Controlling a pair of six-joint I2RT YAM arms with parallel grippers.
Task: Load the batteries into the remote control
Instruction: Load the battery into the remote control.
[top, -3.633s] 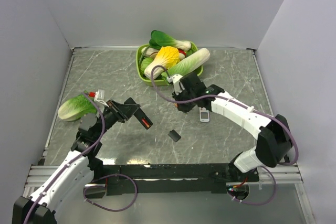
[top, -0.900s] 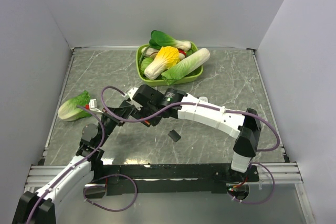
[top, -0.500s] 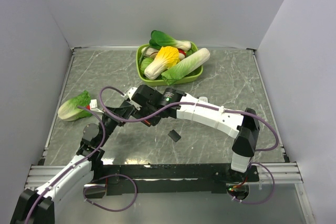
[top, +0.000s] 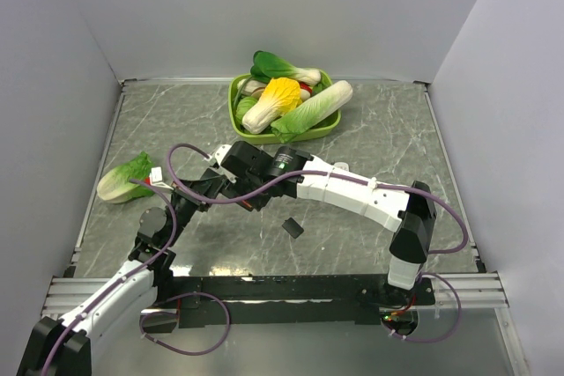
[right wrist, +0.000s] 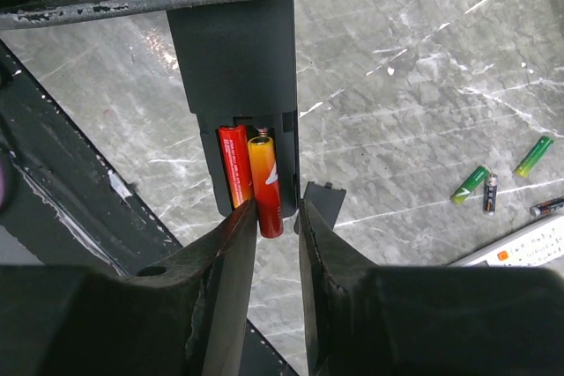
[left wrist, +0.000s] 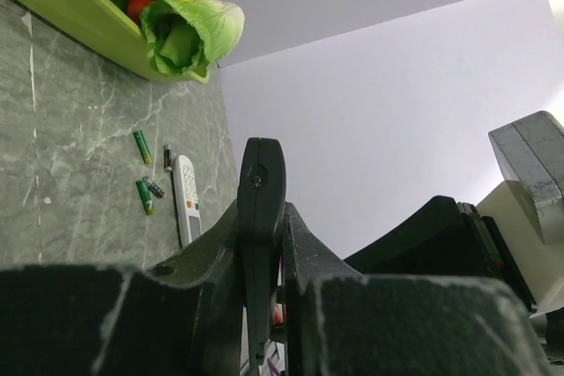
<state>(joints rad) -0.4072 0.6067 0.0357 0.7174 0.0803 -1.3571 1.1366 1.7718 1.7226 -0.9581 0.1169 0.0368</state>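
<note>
Toward eight o'clock on the grey marbled table (top: pixel 379 129), the left gripper (left wrist: pixel 262 257) clamps the slim black bar remote control (left wrist: pixel 262 178). Just right, the right gripper (right wrist: pixel 276 209), jaws slightly parted, straddles an orange cylindrical battery (right wrist: pixel 266 182) beside a seated red one (right wrist: pixel 232 165); pushing home probably remains.

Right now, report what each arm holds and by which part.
Left gripper: slim black bar remote control, clamped near the end away from its battery bay. Right gripper: nothing; its jaws flank the orange-red cylindrical battery with a gap.

Bare table (top: pixel 397 138) at right, vegetable basket (top: pixel 234 105) behind, cabbage (top: pixel 123 180) left, right arm (top: pixel 352 193) spanning centre
</note>
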